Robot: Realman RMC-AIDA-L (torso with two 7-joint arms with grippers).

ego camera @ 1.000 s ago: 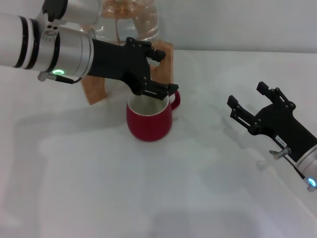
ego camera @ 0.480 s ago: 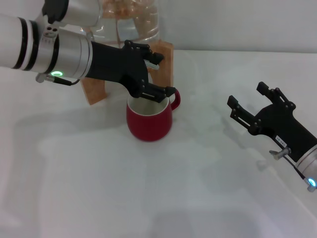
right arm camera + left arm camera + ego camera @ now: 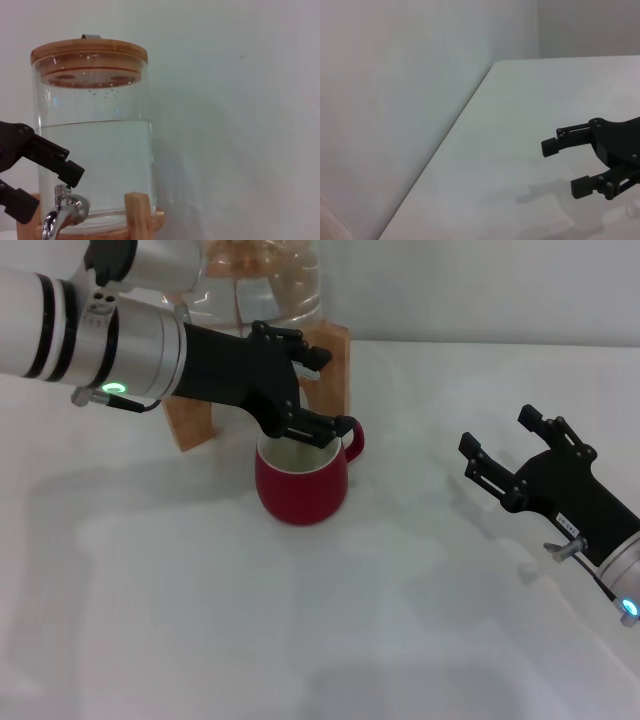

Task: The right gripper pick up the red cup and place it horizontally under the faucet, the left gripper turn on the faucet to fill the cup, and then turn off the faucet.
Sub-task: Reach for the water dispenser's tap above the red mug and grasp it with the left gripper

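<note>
1. The red cup stands upright on the white tabletop, centre-left of the head view, its cream inside showing and its loop handle turned toward the upper right.
2. Just behind and above the cup, the faucet juts from the glass dispenser jar; in the head view the arm mostly covers it.
3. The jar holds clear water under a wooden lid and sits on a wooden stand at the upper left of the head view.
4. The left hand reaches in from the upper left, fingers spread, the lower finger over the cup's rim; it seems to bracket the faucet lever, though contact is not clear.
5. The right hand hovers at the right of the head view, well apart from the cup, fingers spread and holding nothing.
</note>
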